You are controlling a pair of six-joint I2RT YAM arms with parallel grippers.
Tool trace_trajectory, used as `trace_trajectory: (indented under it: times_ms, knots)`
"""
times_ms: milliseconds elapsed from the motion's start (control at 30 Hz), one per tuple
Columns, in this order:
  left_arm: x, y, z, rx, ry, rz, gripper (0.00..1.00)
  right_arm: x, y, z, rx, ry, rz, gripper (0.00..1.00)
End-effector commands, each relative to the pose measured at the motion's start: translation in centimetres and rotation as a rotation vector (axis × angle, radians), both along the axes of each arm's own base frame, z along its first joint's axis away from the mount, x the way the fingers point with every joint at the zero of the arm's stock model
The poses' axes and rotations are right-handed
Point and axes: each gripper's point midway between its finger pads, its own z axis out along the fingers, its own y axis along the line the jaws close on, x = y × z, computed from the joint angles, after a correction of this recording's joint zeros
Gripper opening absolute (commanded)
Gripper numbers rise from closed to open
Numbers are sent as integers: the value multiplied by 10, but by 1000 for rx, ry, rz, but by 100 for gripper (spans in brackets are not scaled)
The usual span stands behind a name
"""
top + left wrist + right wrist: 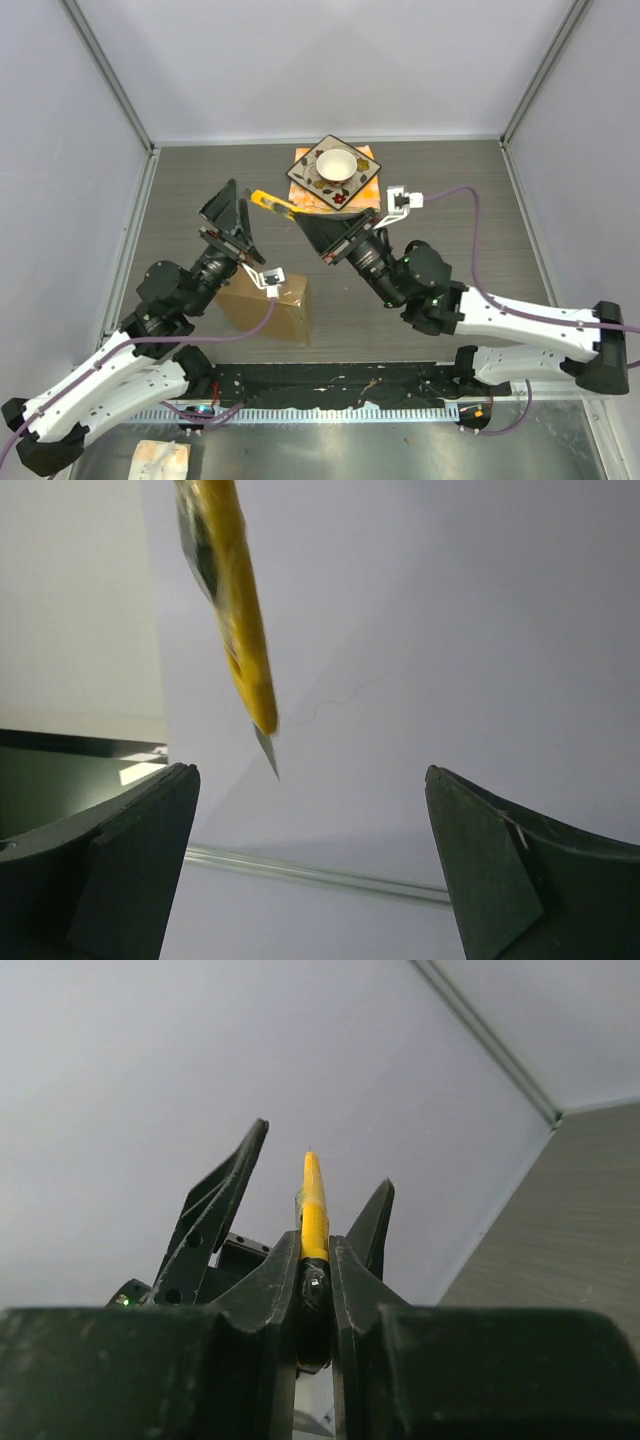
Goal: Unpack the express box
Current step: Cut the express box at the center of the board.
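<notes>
right claw (315,1250) grips knife (235,630) | left claw (310,780) agape | express box (288,312) on table (460,200)

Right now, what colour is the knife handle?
Yellow utility knife, clearest in the top external view.

My left arm (200,280) hides the express box's (285,315) 10 o'clock corner. In my left wrist view the utility knife (240,650) is blurred, cut off at 11 o'clock; my right gripper (316,1260) hides its butt.
</notes>
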Motion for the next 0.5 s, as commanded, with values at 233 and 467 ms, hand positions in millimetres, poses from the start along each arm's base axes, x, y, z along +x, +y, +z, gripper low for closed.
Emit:
trace_trajectory:
  times_ms: [233,467]
  knots:
    - [-82,-1,-34,-205,923,-367,100,4,-79,32,-567,-221,-197,1]
    - [-140,-26,-43,-188,1428,-502,100,-34,-65,10,-862,-536,60,1]
